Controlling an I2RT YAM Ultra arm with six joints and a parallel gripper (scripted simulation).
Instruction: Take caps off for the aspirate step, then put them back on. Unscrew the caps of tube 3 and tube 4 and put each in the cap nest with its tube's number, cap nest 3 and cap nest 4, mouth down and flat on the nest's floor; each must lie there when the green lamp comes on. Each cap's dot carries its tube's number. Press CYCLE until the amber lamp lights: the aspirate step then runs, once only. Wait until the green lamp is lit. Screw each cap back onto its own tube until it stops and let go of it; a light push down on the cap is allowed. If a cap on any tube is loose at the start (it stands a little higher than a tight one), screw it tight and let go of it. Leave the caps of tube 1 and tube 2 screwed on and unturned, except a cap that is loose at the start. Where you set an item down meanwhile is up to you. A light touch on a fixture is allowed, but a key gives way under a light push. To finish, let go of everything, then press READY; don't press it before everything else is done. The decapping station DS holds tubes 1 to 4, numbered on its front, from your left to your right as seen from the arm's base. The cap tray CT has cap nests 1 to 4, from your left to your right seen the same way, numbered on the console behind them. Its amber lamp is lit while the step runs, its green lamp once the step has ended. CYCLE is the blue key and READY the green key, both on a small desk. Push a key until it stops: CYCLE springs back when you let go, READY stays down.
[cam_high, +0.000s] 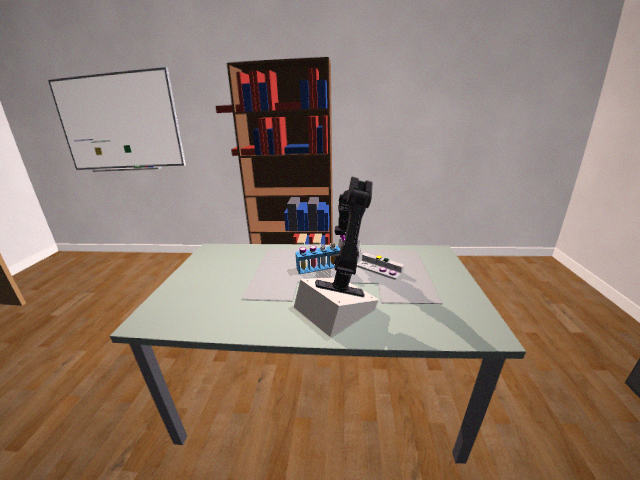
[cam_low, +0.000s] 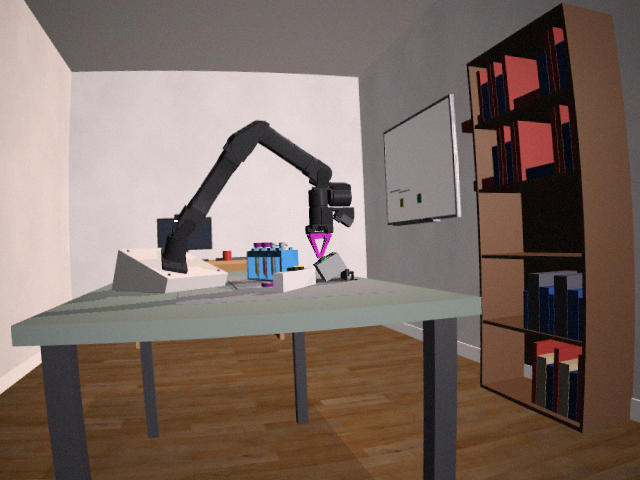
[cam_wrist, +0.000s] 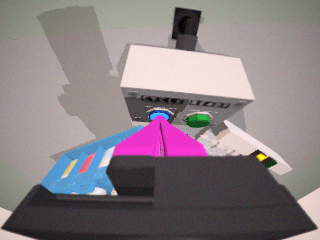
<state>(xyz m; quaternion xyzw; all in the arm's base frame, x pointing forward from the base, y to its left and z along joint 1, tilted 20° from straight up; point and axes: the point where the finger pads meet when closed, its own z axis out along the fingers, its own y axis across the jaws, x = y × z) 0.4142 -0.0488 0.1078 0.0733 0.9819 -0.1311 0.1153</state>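
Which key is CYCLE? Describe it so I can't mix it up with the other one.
Find the small grey desk beyond the blue tube rack. Two round keys sit side by side on its sloped front. CYCLE is the blue key, right at the tip of the shut pink gripper; its neighbour is the green key.

Closed magenta end effector (cam_wrist: 160, 118) tip meets the blue CYCLE key (cam_wrist: 154, 115), beside green READY key (cam_wrist: 198, 119).

Magenta fingers; blue CYCLE key (cam_wrist: 159, 115); green READY key (cam_wrist: 198, 119); blue decapping station (cam_wrist: 85, 170)
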